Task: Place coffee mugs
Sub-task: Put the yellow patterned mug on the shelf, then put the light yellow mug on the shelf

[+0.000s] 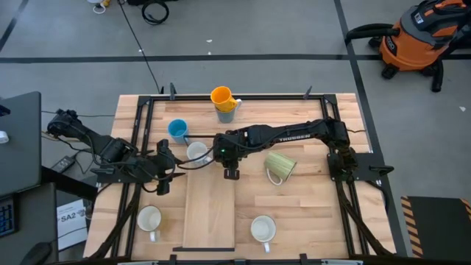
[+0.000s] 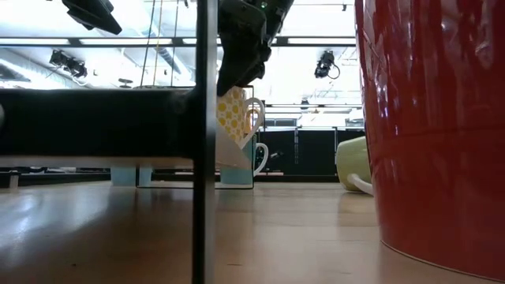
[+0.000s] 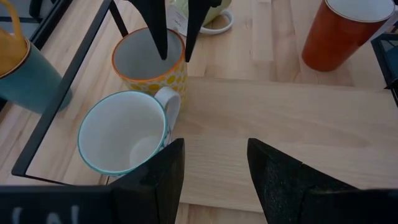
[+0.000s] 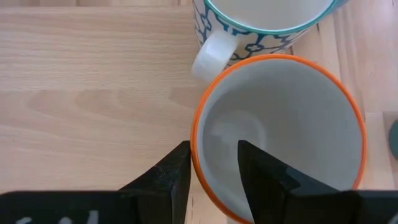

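My right gripper (image 4: 212,163) pointed down at a slant, fingers straddling the orange-rimmed mug (image 4: 280,134) wall, loosely apart; left gripper (image 3: 214,177) open.

Both arms are dark, jointed and glossy. The right arm (image 1: 294,135) carries white lettering and a small green light. Black cables trail from the left arm (image 1: 110,151).

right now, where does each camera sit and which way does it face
high: above the table, facing straight down; both arms show, left arm and right arm.
low: at table-top height, facing level across; red mug close by, arm parts at the top.
left wrist: on the left arm, looking past its open fingers at the patterned mug.
right wrist: on the right arm, fingers astride the rim of the orange-rimmed mug.
shared: both wrist views show those two mugs.
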{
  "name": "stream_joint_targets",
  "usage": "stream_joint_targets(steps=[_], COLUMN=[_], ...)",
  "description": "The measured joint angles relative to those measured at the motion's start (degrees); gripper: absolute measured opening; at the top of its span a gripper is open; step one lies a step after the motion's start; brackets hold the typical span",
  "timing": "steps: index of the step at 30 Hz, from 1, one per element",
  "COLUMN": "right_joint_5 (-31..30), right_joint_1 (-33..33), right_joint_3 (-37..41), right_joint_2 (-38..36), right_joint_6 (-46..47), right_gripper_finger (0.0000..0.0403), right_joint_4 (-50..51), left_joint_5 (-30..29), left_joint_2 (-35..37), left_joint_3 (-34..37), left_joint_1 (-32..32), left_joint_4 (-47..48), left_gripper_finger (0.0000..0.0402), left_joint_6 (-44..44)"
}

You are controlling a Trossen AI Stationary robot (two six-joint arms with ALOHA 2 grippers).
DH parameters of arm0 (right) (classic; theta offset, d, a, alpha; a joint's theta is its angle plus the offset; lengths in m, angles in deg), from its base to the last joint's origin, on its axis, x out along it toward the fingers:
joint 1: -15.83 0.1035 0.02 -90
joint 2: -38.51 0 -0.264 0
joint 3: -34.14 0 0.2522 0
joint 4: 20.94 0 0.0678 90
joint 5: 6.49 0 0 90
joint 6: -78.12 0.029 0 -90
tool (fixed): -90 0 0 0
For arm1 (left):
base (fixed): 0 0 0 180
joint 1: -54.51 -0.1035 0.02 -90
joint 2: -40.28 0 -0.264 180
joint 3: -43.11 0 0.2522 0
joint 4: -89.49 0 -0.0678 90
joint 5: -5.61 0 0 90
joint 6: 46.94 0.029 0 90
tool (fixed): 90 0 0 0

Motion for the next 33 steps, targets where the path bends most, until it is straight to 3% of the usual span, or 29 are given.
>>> stream_joint_targets(steps=[10, 19, 33], right_joint_5=[0.0, 0.0, -1.1], right_joint_1=[0.0, 0.1, 3.4], right_joint_3=[-0.1, -0.1, -0.1], right_joint_2=[-3.7, -11.4, -24.9], right_joint_6=[0.0, 0.0, 0.3], right_gripper_finger=[0.0138, 0.0138, 0.0138], right_joint_4=[-0.3, 1.6, 16.7], left_joint_5=[0.0, 0.0, 0.2], left_joint_2=[0.0, 0.0, 0.0], left_joint_3=[0.0, 0.0, 0.0], left_joint_1=[0.0, 0.0, 0.0], left_joint_4=[-0.1, -0.1, -0.1], left_gripper_finger=[0.0181, 0.0181, 0.0181], left_joint_6=[0.0, 0.0, -2.1])
